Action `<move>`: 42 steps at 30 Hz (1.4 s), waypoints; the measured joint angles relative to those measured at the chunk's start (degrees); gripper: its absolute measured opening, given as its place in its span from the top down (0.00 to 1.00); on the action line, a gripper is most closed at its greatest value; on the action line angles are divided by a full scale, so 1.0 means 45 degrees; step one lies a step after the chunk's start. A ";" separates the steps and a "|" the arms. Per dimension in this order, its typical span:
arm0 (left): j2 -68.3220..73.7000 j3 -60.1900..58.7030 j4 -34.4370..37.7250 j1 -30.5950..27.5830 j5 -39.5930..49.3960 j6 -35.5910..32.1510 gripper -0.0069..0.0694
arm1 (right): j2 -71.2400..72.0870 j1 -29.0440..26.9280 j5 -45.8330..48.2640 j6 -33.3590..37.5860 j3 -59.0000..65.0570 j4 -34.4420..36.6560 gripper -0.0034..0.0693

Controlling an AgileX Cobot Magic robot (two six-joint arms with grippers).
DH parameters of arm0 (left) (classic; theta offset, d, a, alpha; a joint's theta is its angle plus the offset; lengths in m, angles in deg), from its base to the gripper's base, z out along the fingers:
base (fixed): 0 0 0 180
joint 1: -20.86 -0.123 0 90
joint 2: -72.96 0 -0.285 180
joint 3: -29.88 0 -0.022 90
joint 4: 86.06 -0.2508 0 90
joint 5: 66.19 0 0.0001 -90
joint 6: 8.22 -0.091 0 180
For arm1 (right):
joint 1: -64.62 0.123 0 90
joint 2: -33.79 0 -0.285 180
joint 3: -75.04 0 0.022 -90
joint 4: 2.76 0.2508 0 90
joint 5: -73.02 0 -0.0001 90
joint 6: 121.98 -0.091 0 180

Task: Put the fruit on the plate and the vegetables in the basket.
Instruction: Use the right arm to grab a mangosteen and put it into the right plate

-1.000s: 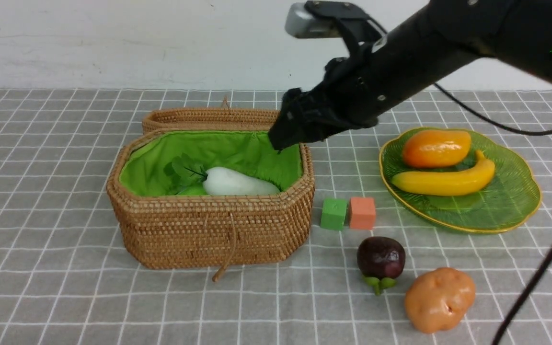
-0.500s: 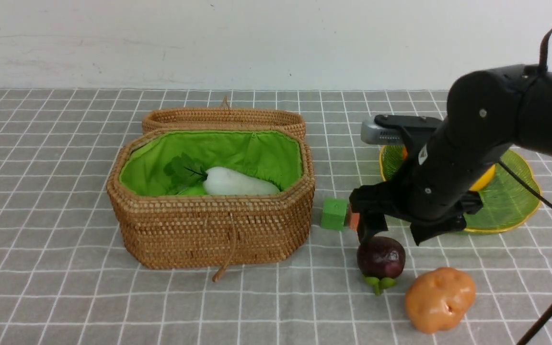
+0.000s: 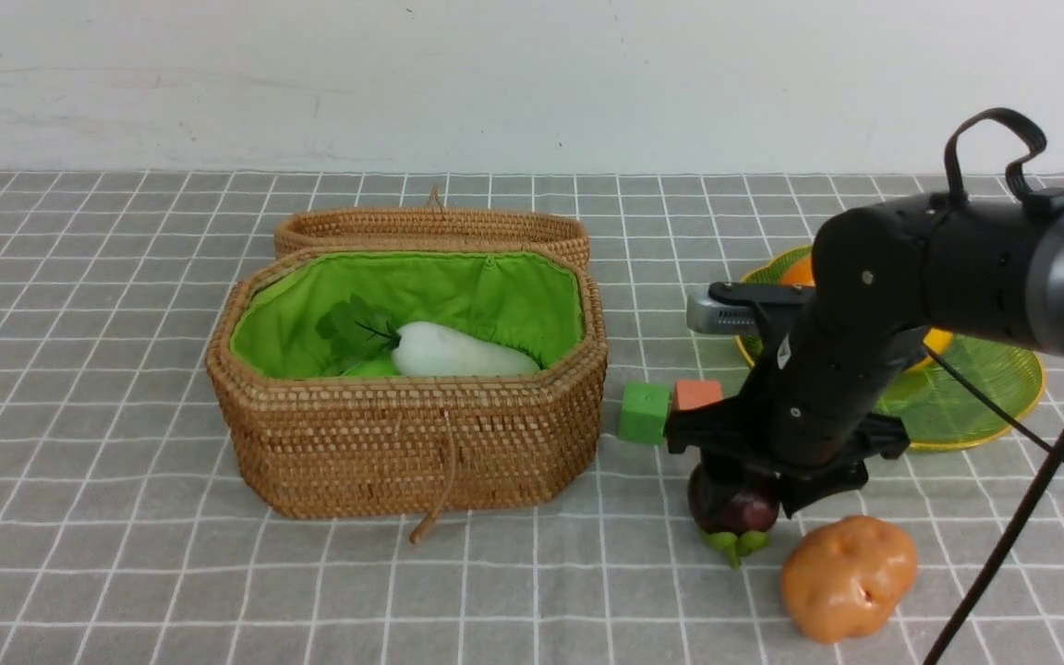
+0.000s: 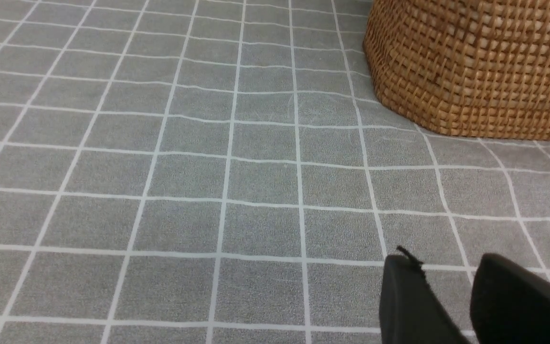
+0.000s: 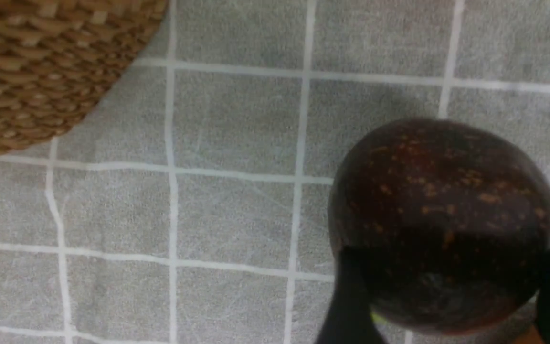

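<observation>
The dark-purple mangosteen (image 3: 735,513) (image 5: 442,215) rests on the cloth in front of the cubes. My right gripper (image 3: 737,494) (image 5: 451,253) has come down over it, one finger pressed against each side. The orange-brown potato (image 3: 848,577) lies just to its right. On the green plate (image 3: 985,388), only slivers of the mango (image 3: 798,271) and banana (image 3: 937,340) show behind the arm. The basket (image 3: 412,443) holds the white radish (image 3: 463,356) and a bit of green gourd (image 3: 370,368). My left gripper (image 4: 444,260) hovers open over bare cloth near the basket's wall (image 4: 475,67).
A green cube (image 3: 643,412) and an orange cube (image 3: 698,394) sit between the basket and my right arm. The woven lid (image 3: 430,226) leans behind the basket. A black cable (image 3: 1012,545) hangs at the right. The basket's corner (image 5: 41,62) is close to the right gripper.
My right arm swung from above the basket down to the mangosteen, and its jaws narrowed around the fruit. The left gripper stayed put.
</observation>
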 joint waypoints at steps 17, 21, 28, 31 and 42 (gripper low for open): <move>0.0000 0.0000 0.0000 0.0000 0.0000 0.0000 0.62 | 0.0128 0.0000 -0.0212 0.0024 0.0000 0.0011 0.37; 0.0000 0.0000 0.0000 0.0000 0.0000 0.0000 0.62 | 0.0398 0.0000 -0.0198 0.0035 0.0000 -0.0001 0.72; 0.0000 0.0000 0.0000 0.0000 0.0000 0.0000 0.61 | 0.0499 0.0000 0.0068 0.0035 0.0000 -0.0001 0.96; 0.0000 0.0000 0.0000 0.0000 0.0000 0.0000 0.61 | 0.0522 0.0000 0.0096 0.0035 0.0000 -0.0001 0.94; 0.0000 0.0000 0.0000 0.0000 0.0000 0.0000 0.60 | 0.1065 0.0000 0.0217 0.2744 0.0000 -0.0105 0.23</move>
